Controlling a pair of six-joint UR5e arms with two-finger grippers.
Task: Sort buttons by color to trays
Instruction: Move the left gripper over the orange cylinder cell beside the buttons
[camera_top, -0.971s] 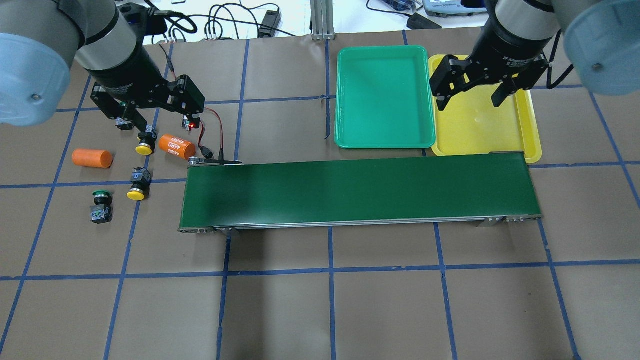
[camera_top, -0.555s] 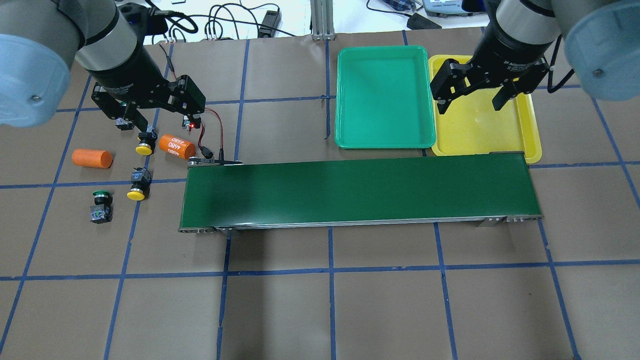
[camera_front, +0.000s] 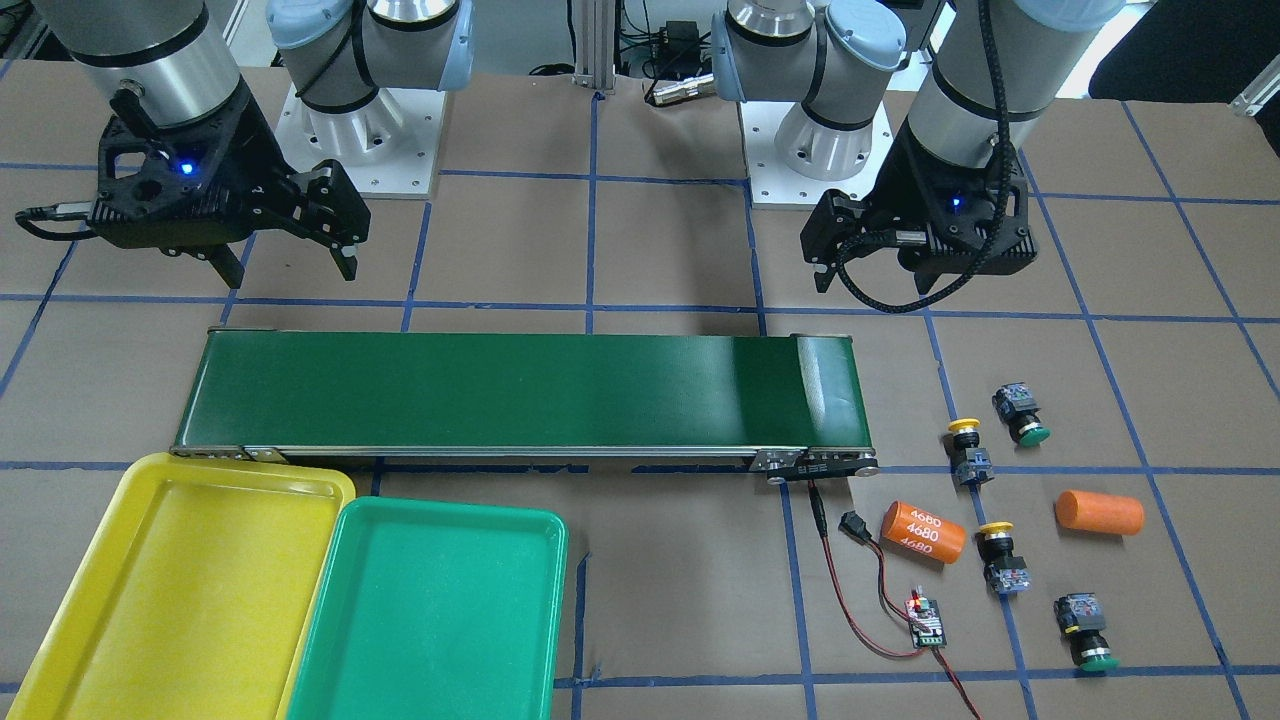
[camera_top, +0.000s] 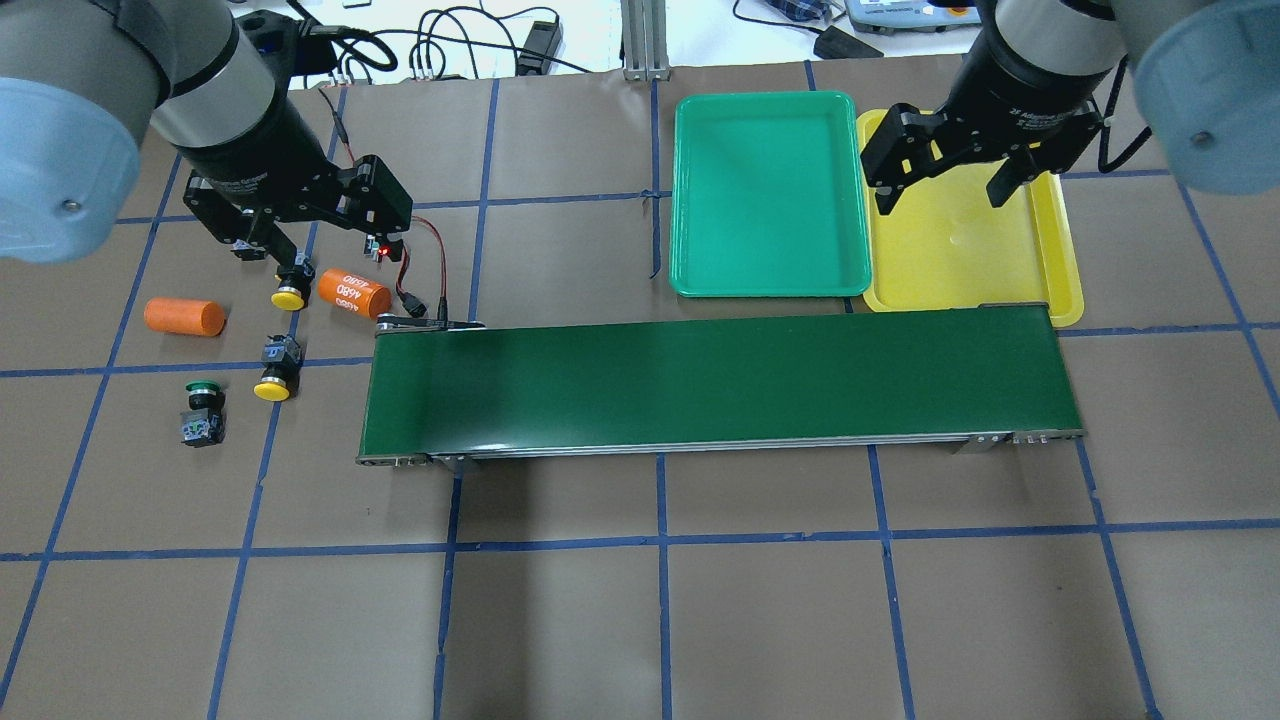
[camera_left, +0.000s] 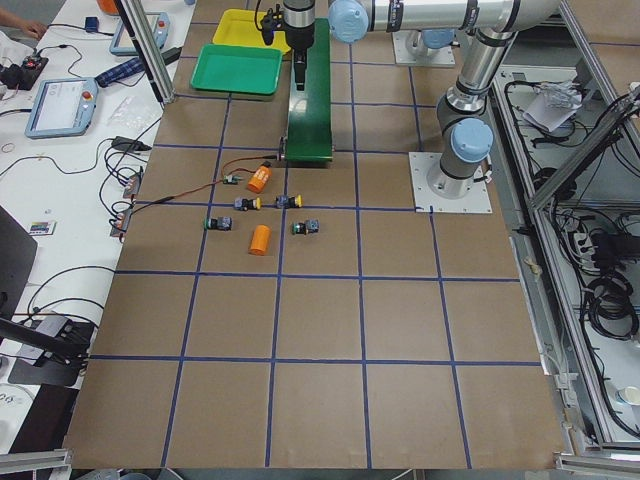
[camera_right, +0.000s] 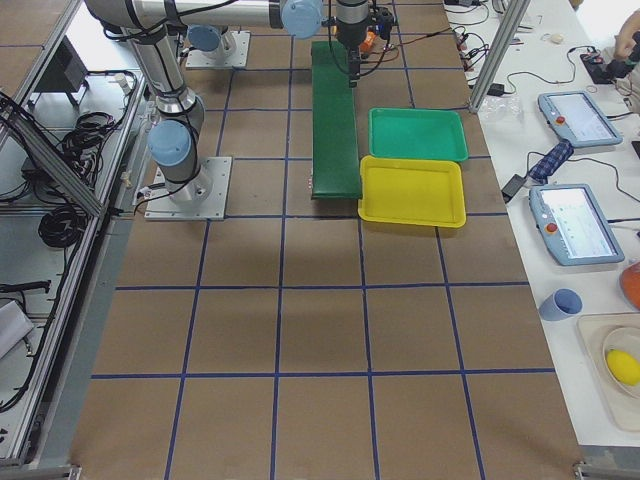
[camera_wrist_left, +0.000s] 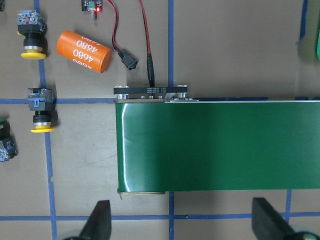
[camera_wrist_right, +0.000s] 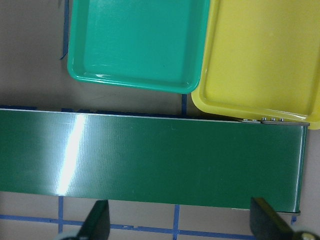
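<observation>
Four buttons lie left of the belt. Two yellow buttons (camera_top: 289, 290) (camera_top: 275, 372) and one green button (camera_top: 202, 412) show in the overhead view. The other green button (camera_front: 1085, 630) shows in the front view; my left arm mostly hides it overhead. The green tray (camera_top: 770, 190) and the yellow tray (camera_top: 960, 260) sit side by side beyond the belt, both empty. My left gripper (camera_wrist_left: 182, 222) is open and empty, high above the belt's left end. My right gripper (camera_top: 943, 198) is open and empty, high above the belt's right end by the yellow tray.
A long dark-green conveyor belt (camera_top: 715, 380) spans the table's middle. Two orange cylinders (camera_top: 184, 316) (camera_top: 355, 290), one marked 4680, lie among the buttons. A small circuit board (camera_front: 925, 620) with red wires runs to the belt's end.
My right gripper has stayed in place over the yellow tray. The left gripper has barely shifted. Buttons and trays have not moved.
</observation>
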